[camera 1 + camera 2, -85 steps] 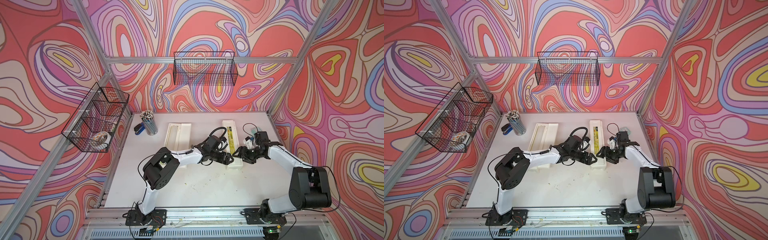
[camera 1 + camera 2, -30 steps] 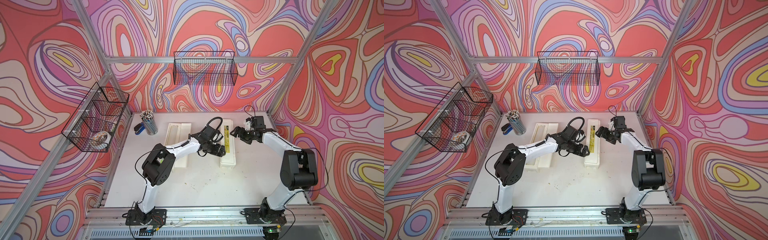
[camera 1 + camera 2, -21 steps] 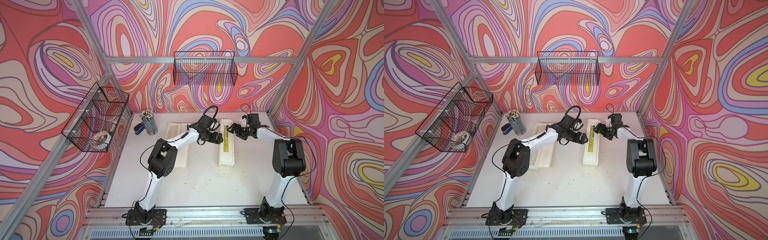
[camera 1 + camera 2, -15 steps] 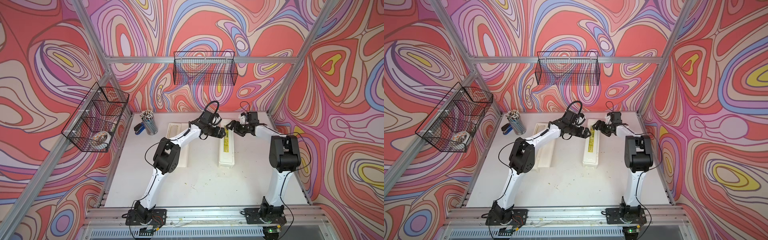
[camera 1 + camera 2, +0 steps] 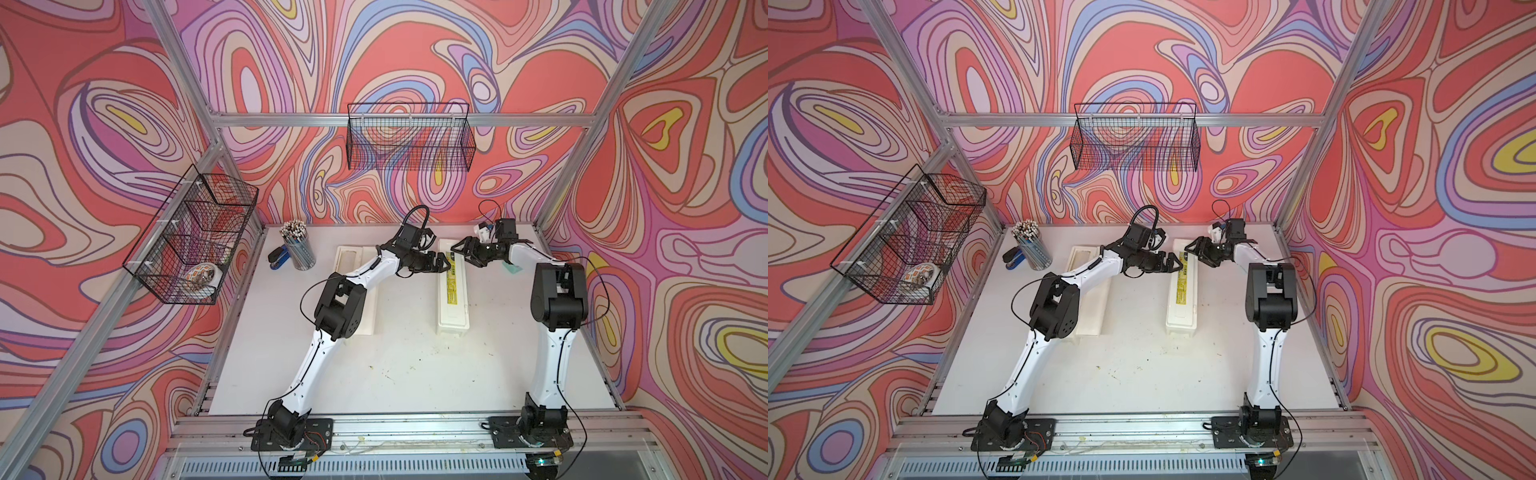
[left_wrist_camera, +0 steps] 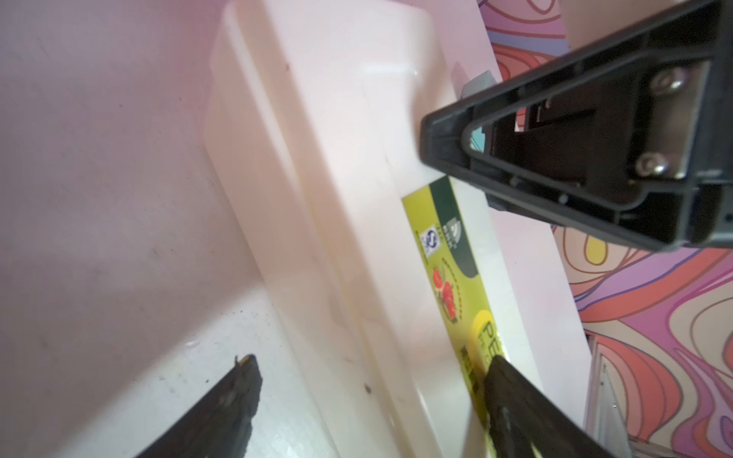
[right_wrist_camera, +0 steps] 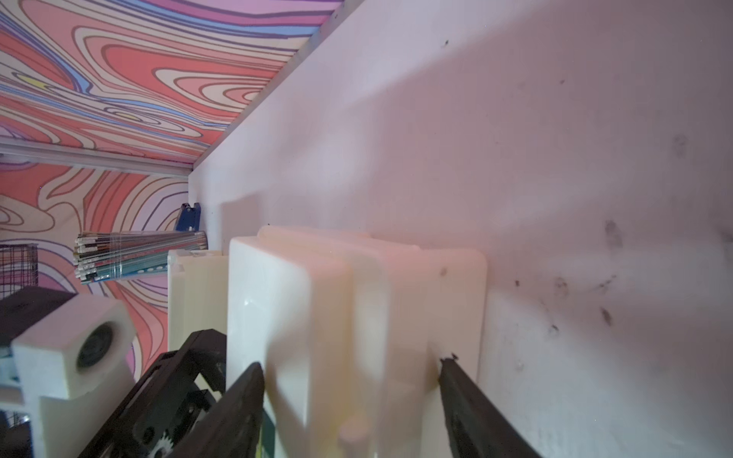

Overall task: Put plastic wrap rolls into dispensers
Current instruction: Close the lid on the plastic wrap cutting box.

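Closed dispenser [image 5: 452, 299] lies lengthwise on surface [image 5: 415, 365]. Left pincer [image 5: 444, 265] wide open, astride labelled lid [image 6: 448, 253]. Right pincer [image 5: 461, 254] jaws flank far end; clamped or not, cannot tell. Best: left steadies body, right eases lid up.

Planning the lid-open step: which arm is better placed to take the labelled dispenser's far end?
Right, probably. The right pincer sits centred on the dispenser end, one finger toward each side. The left pincer is open, further along it, one finger over the label.
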